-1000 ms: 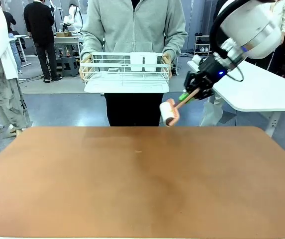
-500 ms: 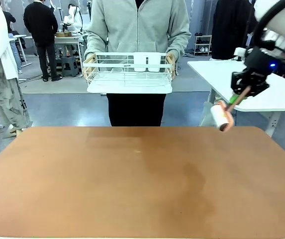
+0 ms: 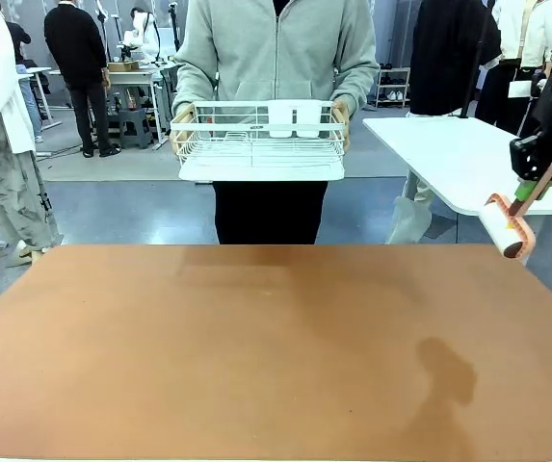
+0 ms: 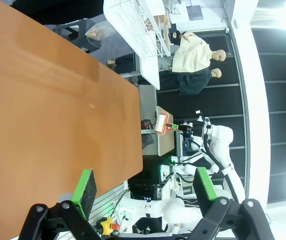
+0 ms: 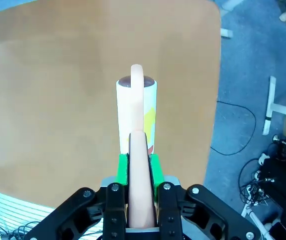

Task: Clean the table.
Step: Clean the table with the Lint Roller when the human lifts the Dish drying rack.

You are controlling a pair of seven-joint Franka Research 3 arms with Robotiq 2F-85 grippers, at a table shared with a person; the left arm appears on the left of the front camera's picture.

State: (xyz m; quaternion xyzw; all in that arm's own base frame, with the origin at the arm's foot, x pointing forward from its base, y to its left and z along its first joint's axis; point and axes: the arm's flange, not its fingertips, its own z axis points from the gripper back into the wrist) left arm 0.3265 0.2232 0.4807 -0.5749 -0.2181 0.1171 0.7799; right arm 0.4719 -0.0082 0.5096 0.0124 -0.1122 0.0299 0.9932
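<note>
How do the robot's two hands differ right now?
The left hand is wide open; the right hand is shut. The left hand holds nothing; the right hand clamps the handle of a lint roller above the table. Both are black with green pads.

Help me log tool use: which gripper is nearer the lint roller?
Right. The right gripper is shut on the handle of the lint roller; the left gripper hangs open, far off across the table.
</note>
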